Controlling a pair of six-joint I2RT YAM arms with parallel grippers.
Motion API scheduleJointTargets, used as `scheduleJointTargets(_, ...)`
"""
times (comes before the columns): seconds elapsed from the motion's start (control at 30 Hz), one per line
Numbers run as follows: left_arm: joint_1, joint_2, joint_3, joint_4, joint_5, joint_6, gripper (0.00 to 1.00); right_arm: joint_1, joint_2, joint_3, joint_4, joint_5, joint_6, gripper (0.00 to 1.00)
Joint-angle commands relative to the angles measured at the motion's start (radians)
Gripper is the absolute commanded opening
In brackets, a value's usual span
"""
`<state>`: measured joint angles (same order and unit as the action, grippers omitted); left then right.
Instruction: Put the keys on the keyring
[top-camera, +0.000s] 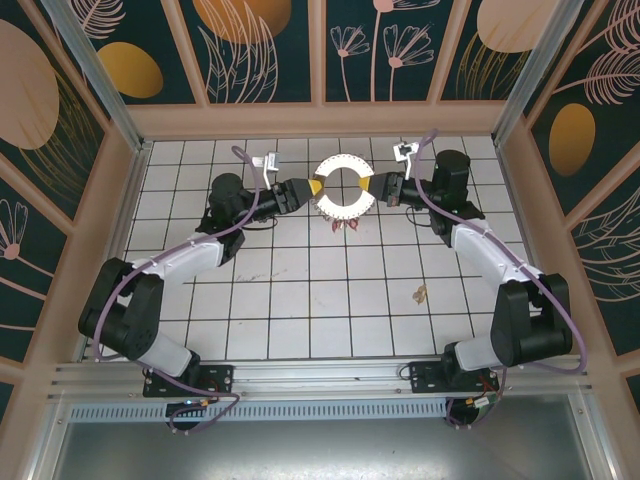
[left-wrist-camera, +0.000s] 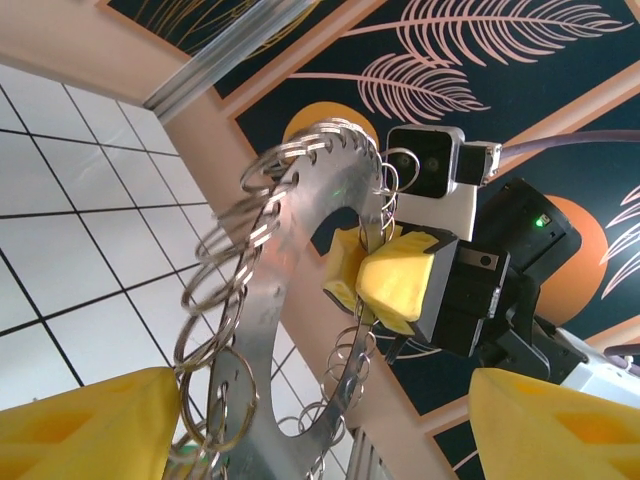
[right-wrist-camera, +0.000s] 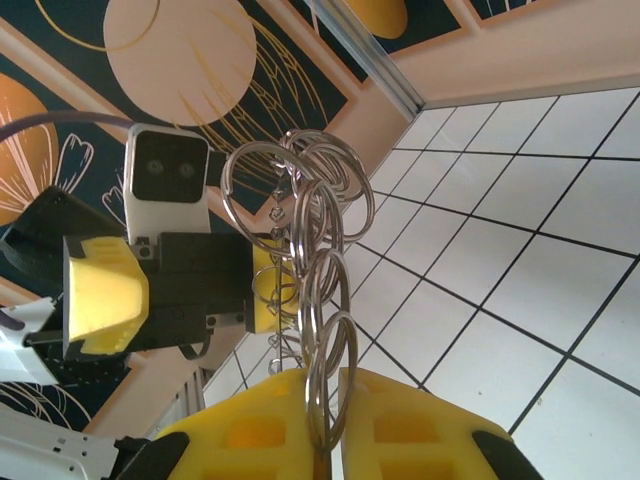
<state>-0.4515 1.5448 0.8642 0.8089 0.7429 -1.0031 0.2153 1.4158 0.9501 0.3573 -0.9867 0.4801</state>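
Note:
The keyring (top-camera: 345, 187), a silvery hoop fringed with small split rings, hangs over the far tiles between my two grippers. My right gripper (top-camera: 374, 186) is shut on its right rim; in the right wrist view the yellow pads (right-wrist-camera: 400, 430) pinch the rim's rings (right-wrist-camera: 335, 400). My left gripper (top-camera: 309, 189) stands open at the hoop's left rim, its fingers wide apart, and the hoop (left-wrist-camera: 265, 330) passes close beside the left finger (left-wrist-camera: 90, 425). Small reddish keys (top-camera: 347, 226) sit just below the hoop. A brass key (top-camera: 420, 292) lies on the tiles to the right.
Peach wooden walls with dark floral panels (top-camera: 320, 50) close in the white tiled floor (top-camera: 300, 300) on three sides. An aluminium rail (top-camera: 320, 375) runs along the near edge, where both arm bases stand. Open tiles lie between the arms.

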Motion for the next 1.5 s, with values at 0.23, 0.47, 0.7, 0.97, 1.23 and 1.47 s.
scheduleJointTargets(0.23,-0.019,0.032,0.042,0.026,-0.006,-0.011,0.75,0.015,-0.043,-0.019,0.148,0.039,0.110,0.00)
scheduleJointTargets(0.47,-0.023,0.036,0.065,0.052,-0.007,-0.017,0.44,0.024,-0.044,-0.039,0.194,0.065,0.165,0.00)
scheduleJointTargets(0.7,-0.023,0.031,0.093,0.038,0.004,0.002,0.27,0.024,-0.062,-0.058,0.181,0.084,0.160,0.04)
scheduleJointTargets(0.97,-0.022,0.020,0.132,0.002,0.017,0.033,0.15,0.024,-0.083,-0.082,0.152,0.094,0.138,0.09)
scheduleJointTargets(1.23,-0.021,-0.004,0.135,-0.002,0.020,0.044,0.02,0.023,-0.089,-0.084,0.138,0.120,0.124,0.16)
scheduleJointTargets(1.47,-0.022,-0.028,0.138,-0.035,0.017,0.073,0.00,0.019,-0.140,-0.098,0.092,0.218,0.066,0.33)
